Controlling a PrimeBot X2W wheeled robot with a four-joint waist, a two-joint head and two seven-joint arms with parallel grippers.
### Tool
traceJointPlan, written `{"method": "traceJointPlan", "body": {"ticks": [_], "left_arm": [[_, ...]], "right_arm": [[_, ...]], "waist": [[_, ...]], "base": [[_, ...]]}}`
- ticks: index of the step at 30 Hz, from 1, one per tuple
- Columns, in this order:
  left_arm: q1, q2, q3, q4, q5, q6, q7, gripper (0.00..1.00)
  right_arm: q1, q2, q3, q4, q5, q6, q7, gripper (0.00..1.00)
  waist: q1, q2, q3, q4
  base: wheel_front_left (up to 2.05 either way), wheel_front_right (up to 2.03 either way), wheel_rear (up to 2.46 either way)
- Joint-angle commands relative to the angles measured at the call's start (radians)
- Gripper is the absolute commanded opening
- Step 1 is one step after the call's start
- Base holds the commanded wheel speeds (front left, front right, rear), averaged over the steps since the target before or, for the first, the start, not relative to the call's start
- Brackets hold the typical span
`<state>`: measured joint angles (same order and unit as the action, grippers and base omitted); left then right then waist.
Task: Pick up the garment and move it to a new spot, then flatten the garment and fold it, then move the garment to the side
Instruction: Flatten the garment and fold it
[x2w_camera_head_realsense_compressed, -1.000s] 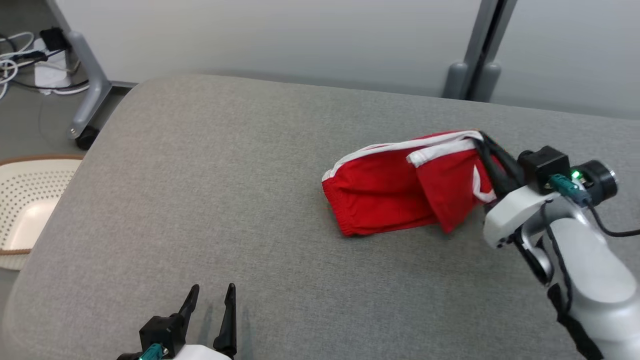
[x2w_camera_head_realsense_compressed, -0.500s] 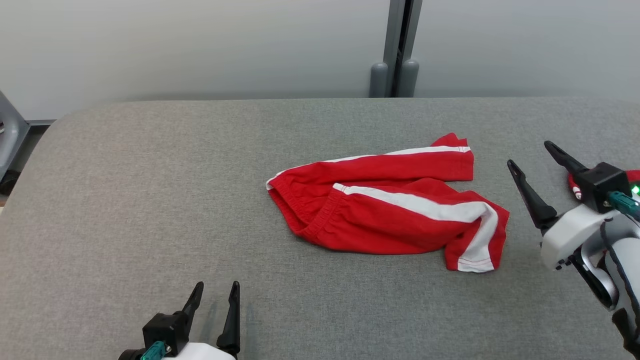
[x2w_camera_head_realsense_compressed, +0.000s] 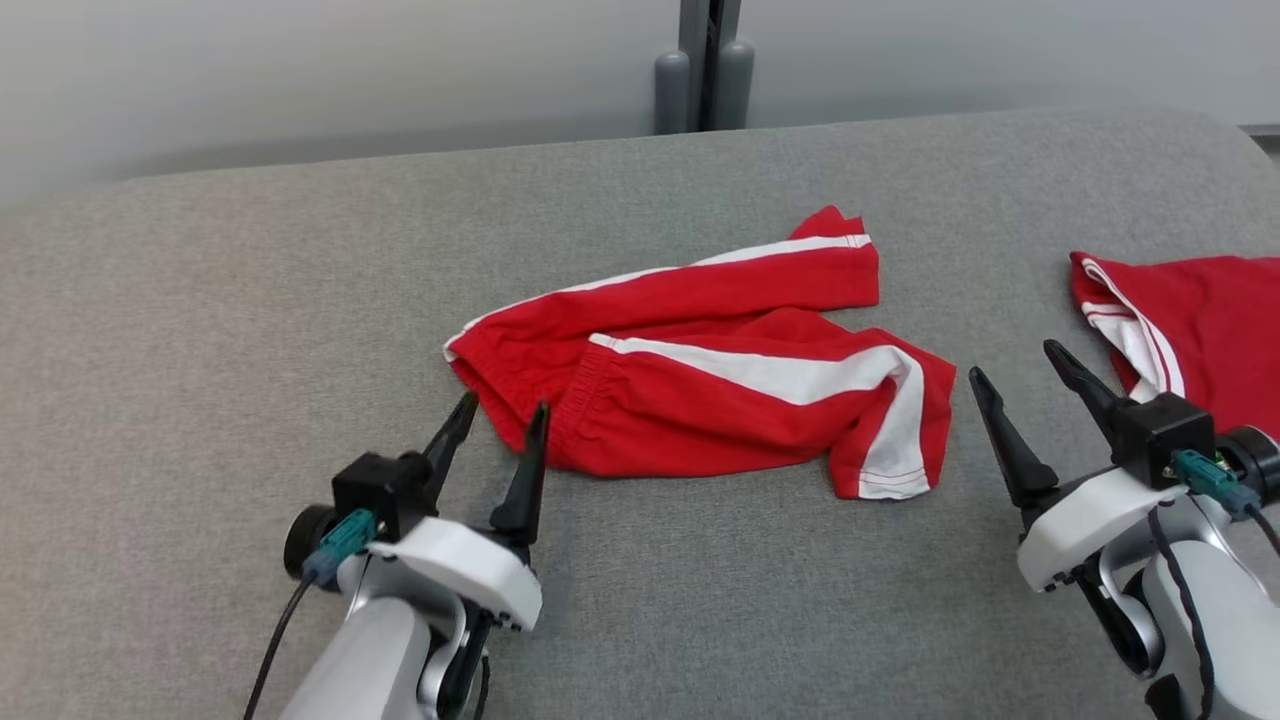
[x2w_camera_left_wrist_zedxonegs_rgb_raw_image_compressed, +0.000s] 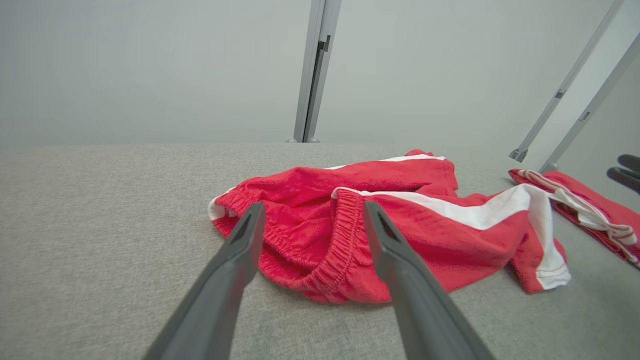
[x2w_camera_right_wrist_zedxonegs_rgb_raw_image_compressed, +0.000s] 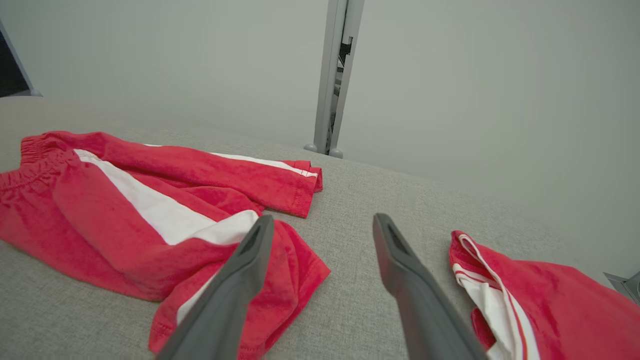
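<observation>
The left gripper (x2w_camera_head_realsense_compressed: 503, 420) had its jaws spread wide and empty. Its fingers pointed at the gathered waistband (x2w_camera_left_wrist_zedxonegs_rgb_raw_image_compressed: 345, 235) of the red shorts (x2w_camera_head_realsense_compressed: 700, 400), which showed between them in the left wrist view, close ahead. The right gripper (x2w_camera_head_realsense_compressed: 1012, 360) was equally wide and held nothing. It hovered just beside the white-trimmed leg hem (x2w_camera_head_realsense_compressed: 890, 480), between the shorts and a second red garment (x2w_camera_head_realsense_compressed: 1200, 310) at the right edge of the grey padded surface (x2w_camera_head_realsense_compressed: 250, 300). The shorts lay crumpled near the middle of that surface, one leg twisted across the other. They looked light, soft and limp, likely to sag and bunch when lifted rather than hold any shape, and unlikely to slip from a pinch. The thick elastic waistband seemed the surest hold on the left and the stitched hem corner on the right. A low pinch would probably be needed to catch the cloth without pushing it along.
</observation>
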<state>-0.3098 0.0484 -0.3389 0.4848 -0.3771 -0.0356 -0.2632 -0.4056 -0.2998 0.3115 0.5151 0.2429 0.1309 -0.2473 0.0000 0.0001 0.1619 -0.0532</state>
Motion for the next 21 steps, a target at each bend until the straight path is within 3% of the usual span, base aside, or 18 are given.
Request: {"method": "traceJointPlan", "body": {"ticks": [1,6,14,19,20,21], "left_arm": [[-0.054,0.005,-0.02,0.033,-0.006,-0.008,-0.002,1.0],[-0.22,0.005,-0.112,0.204,-0.116,-0.032,0.001,1.0],[-0.357,0.005,-0.185,0.433,-0.208,0.012,0.005,1.0],[-0.387,0.005,-0.219,0.497,-0.267,0.001,0.005,1.0],[-0.388,0.005,-0.227,0.503,-0.272,0.002,0.004,0.86],[-0.391,0.005,-0.237,0.508,-0.278,0.0,0.003,0.25]], "right_arm": [[-0.005,0.003,0.002,-0.005,-0.005,0.0,-0.009,1.0],[-0.019,0.028,0.006,-0.002,-0.018,0.0,-0.012,1.0],[-0.027,0.05,0.003,0.006,-0.022,0.0,-0.017,1.0],[-0.028,0.057,-0.003,0.005,-0.029,0.0,-0.02,1.0],[-0.029,0.058,-0.004,0.006,-0.031,0.0,-0.02,1.0],[-0.03,0.058,-0.007,0.007,-0.031,0.0,-0.02,1.0]], "waist": [[0.0,-0.0001,0.03,-0.032],[0.0,-0.0001,0.059,-0.084],[0.0,-0.0001,0.088,-0.137],[0.0,-0.0001,0.1,-0.144],[0.0,-0.0001,0.101,-0.142],[0.0,-0.0001,0.101,-0.14]], "base": [[0.0,0.0,0.0],[0.0,0.0,0.0],[0.0,0.0,0.0],[0.0,0.0,0.0],[0.0,0.0,0.0],[0.0,0.0,0.0]]}}
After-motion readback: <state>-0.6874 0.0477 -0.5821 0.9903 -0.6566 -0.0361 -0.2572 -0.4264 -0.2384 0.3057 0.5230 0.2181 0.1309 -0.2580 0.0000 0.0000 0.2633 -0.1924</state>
